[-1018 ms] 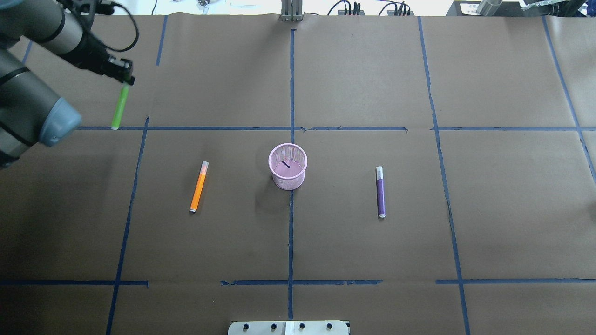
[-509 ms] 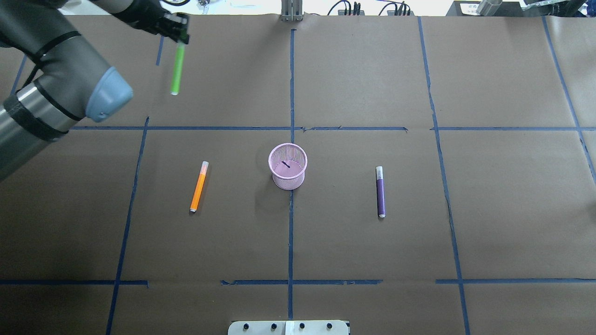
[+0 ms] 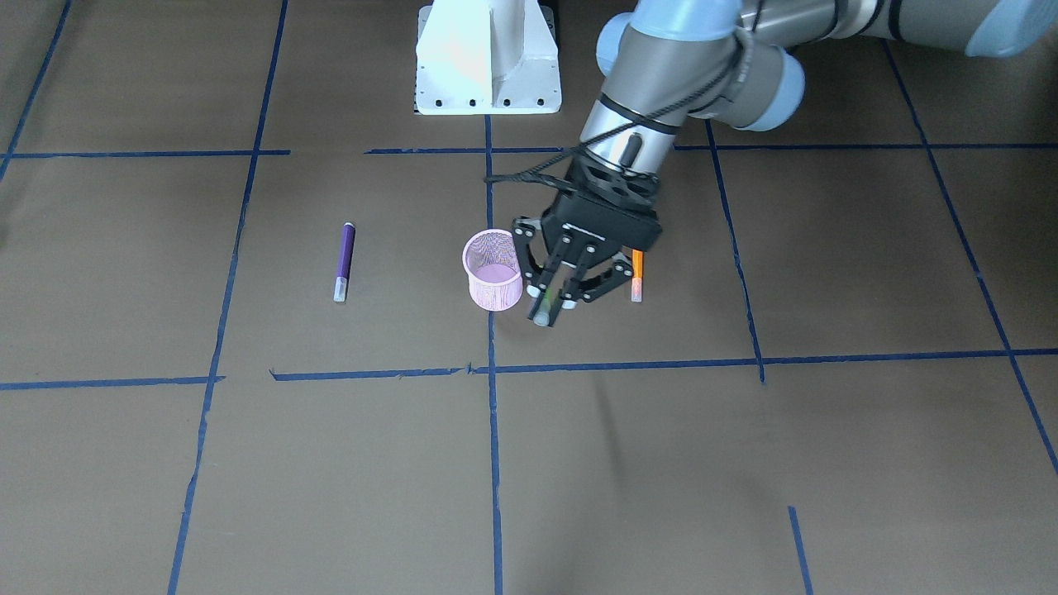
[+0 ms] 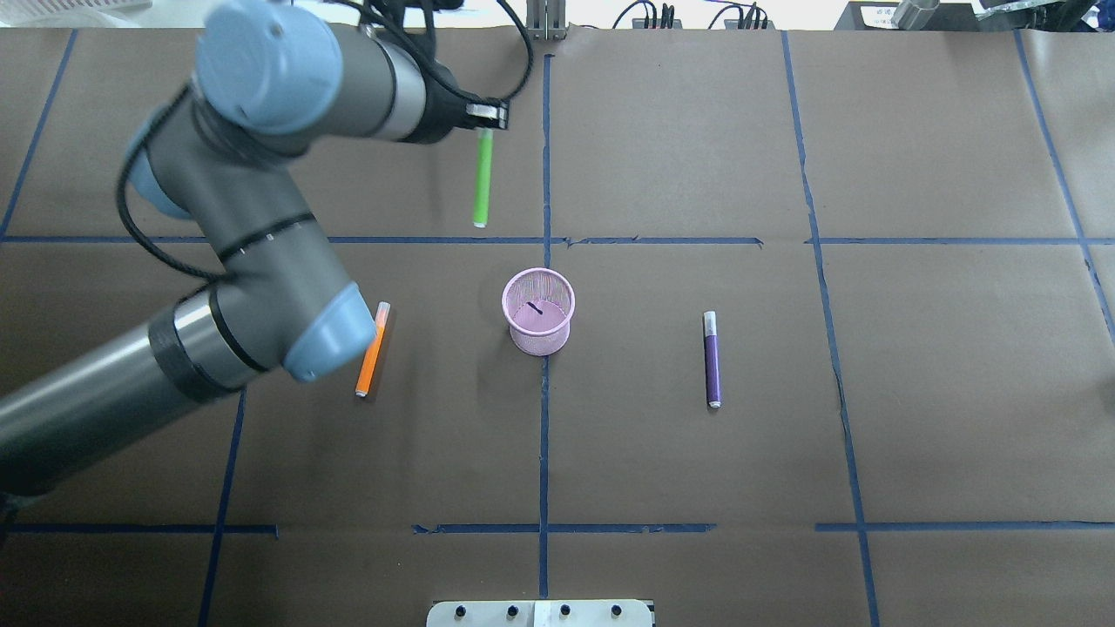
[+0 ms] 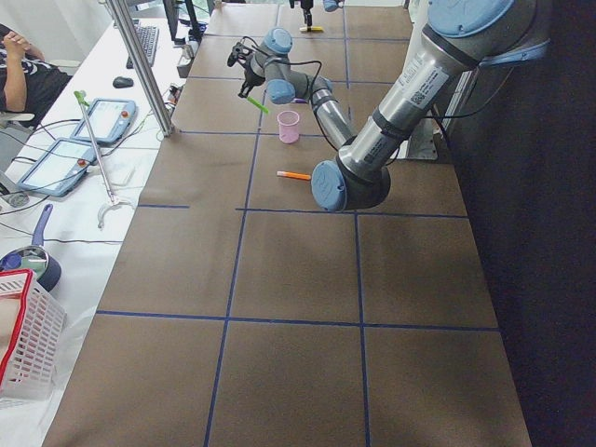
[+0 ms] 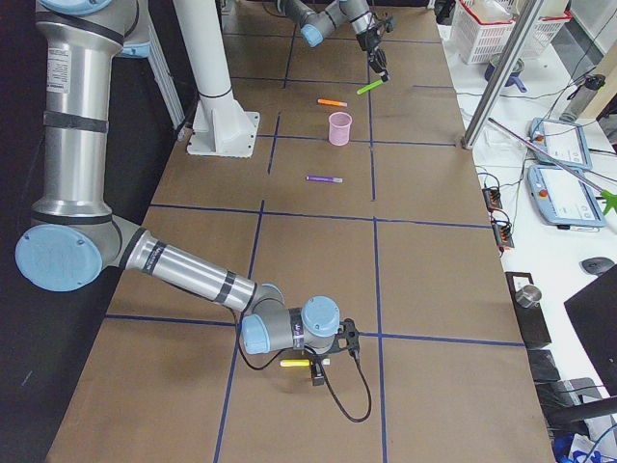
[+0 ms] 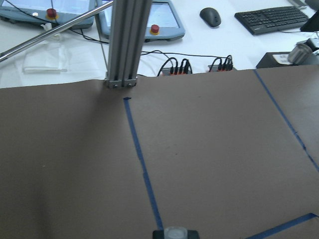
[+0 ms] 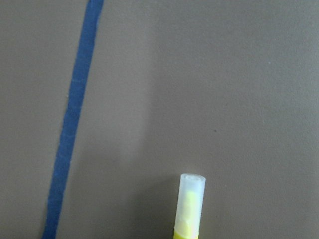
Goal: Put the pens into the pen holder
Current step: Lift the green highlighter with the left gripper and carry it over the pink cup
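Left claw (image 4: 486,120) pinches the green pen (image 4: 481,178), slanted in the air near the holder (image 4: 538,312), not yet over it. I'd centre it above the rim, tip it upright, then let go low.

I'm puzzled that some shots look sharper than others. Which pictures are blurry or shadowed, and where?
Left wrist view: the pen cap at the bottom edge is out of focus, the table beyond sharp. Right wrist view: the yellow pen looks soft. Overhead view: the pink cup throws a faint shadow toward the lower left.
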### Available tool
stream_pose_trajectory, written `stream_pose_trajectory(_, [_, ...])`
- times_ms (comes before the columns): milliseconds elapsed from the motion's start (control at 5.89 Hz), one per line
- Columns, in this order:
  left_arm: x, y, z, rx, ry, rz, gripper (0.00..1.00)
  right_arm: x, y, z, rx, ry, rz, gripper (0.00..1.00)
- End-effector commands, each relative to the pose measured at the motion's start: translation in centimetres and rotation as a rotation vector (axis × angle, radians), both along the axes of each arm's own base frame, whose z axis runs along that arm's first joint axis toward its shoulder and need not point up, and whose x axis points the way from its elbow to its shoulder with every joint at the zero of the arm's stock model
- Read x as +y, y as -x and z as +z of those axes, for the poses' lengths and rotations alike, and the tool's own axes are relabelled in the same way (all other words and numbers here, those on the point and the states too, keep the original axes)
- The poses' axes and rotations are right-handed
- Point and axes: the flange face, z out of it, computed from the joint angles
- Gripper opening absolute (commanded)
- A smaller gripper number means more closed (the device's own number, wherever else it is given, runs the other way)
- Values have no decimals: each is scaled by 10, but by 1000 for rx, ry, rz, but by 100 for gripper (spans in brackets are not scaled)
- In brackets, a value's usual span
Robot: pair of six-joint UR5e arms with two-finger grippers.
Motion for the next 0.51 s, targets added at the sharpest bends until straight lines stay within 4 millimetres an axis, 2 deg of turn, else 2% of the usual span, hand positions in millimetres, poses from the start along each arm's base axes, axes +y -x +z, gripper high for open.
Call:
stream_pose_trajectory(0, [38,-32,11,60,-35,-31,0,-1,0,-1,-1,-2,1,100])
stream_pose_trajectory(170, [49,-42,32,66,-40,-11,0,-1,0,-1,-1,-2,1,100])
stream_pose_trajectory(339, [48,-45,37,62,-36,-9,0,1,0,0,-1,0,0,100])
